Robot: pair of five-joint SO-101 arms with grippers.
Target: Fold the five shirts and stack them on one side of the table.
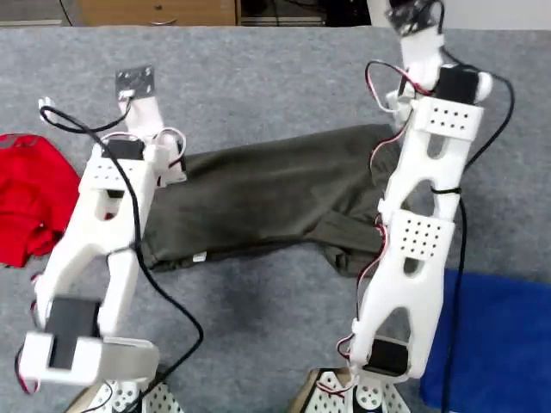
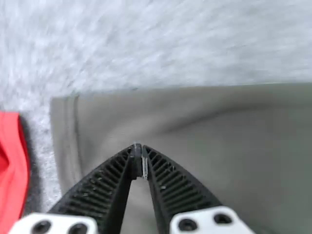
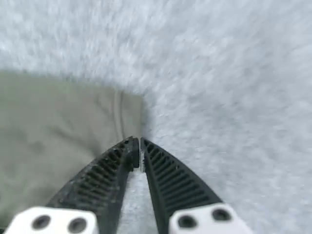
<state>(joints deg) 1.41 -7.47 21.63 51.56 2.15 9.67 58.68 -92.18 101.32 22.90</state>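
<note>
An olive shirt (image 1: 258, 202) lies spread across the middle of the grey table, with one sleeve folded in at its near right. My left gripper (image 2: 138, 158) is shut, its tips in the air above the olive shirt (image 2: 209, 141) a little in from its left corner, and a crease runs out from below them. In the high view the left gripper (image 1: 170, 162) sits at the shirt's far left edge. My right gripper (image 3: 138, 146) is shut in the air by the far right corner of the olive shirt (image 3: 53, 126).
A crumpled red shirt (image 1: 30, 202) lies at the table's left edge, and the red shirt (image 2: 10, 165) shows beside the olive one. A blue shirt (image 1: 499, 344) lies flat at the near right. Bare grey table (image 1: 258, 77) stretches beyond the olive shirt.
</note>
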